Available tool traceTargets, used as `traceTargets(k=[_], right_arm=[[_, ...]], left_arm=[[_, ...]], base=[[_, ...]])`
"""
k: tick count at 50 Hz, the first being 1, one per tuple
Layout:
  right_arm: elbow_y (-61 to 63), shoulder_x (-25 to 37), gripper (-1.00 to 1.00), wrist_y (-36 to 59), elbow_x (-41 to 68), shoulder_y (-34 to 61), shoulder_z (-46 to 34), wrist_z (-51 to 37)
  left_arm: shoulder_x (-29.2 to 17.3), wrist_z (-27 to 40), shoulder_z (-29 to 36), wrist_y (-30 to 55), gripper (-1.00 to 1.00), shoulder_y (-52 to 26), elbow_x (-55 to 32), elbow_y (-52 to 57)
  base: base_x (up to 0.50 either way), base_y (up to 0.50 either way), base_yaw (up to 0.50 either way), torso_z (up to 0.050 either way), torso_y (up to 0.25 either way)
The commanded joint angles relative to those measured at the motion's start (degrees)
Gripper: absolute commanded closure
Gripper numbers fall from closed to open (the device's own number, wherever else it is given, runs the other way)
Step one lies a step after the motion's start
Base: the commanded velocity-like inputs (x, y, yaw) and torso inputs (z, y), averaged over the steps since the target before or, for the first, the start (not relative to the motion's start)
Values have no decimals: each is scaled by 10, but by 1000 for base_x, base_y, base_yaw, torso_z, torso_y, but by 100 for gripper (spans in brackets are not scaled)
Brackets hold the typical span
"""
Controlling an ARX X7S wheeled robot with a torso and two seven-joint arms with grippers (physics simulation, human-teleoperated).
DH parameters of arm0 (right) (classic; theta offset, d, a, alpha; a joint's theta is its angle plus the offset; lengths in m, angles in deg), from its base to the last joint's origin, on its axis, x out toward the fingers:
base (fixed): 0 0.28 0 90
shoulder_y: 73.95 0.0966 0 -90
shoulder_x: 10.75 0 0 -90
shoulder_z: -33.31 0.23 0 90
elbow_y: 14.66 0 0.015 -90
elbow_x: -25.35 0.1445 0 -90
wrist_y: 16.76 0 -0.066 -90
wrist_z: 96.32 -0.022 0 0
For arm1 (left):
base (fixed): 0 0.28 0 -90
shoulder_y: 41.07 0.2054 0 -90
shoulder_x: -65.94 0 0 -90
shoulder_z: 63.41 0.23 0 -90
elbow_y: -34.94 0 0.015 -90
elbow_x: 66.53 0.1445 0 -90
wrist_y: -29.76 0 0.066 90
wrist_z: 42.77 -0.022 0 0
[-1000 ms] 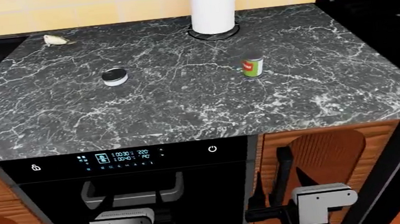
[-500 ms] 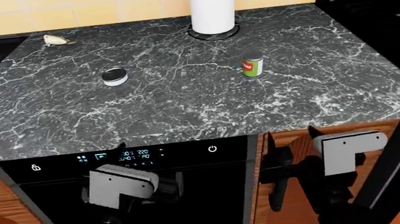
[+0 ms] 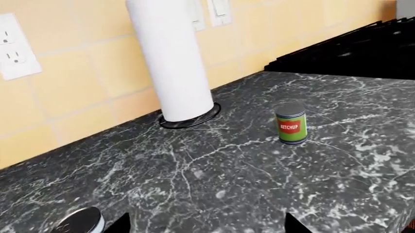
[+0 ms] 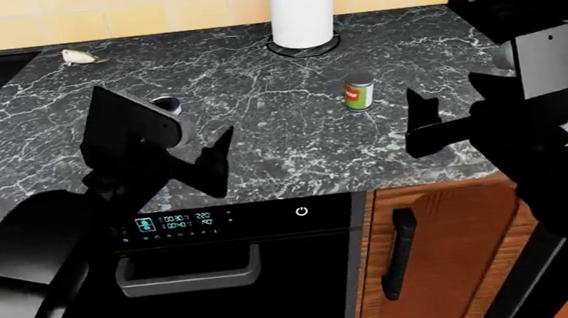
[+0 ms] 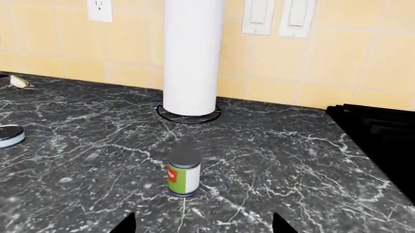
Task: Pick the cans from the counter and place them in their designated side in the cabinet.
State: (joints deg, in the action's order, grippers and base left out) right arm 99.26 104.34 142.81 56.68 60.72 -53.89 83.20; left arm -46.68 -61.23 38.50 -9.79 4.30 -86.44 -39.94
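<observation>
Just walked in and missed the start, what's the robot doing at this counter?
Nothing is held. Both arms are raised over the marble counter. The left gripper is near the squat dark-topped can, the right gripper faces the green ketchup can. Both cans stand upright in front of the paper-towel roll.

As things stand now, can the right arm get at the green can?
Probably yes. The green can stands upright and alone on the counter, and nothing lies between it and the right gripper, whose jaws are open toward it.
</observation>
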Motion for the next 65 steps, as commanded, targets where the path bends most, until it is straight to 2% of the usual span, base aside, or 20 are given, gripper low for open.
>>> traceTargets(k=[1, 11, 52, 59, 65], right_arm=[[-38, 23, -100, 78, 32, 87, 7, 20], [-49, 28, -100, 74, 33, 96, 1, 24], [-44, 21, -100, 76, 51, 79, 16, 18], [-36, 13, -100, 69, 40, 67, 21, -5], [-24, 3, -100, 124, 64, 66, 47, -19]], left_arm=[[-19, -29, 10, 60, -100, -77, -16, -24], [-25, -29, 14, 59, -100, -80, -14, -21], [-37, -31, 17, 53, -100, -89, -21, -4], [-38, -30, 16, 52, -100, -89, -22, -2], [-39, -30, 18, 53, -100, -89, -22, -1]], base=[[0, 0, 0, 0, 0], [40, 0, 0, 0, 0], [327, 0, 0, 0, 0], [0, 0, 0, 0, 2], [0, 0, 0, 0, 0]])
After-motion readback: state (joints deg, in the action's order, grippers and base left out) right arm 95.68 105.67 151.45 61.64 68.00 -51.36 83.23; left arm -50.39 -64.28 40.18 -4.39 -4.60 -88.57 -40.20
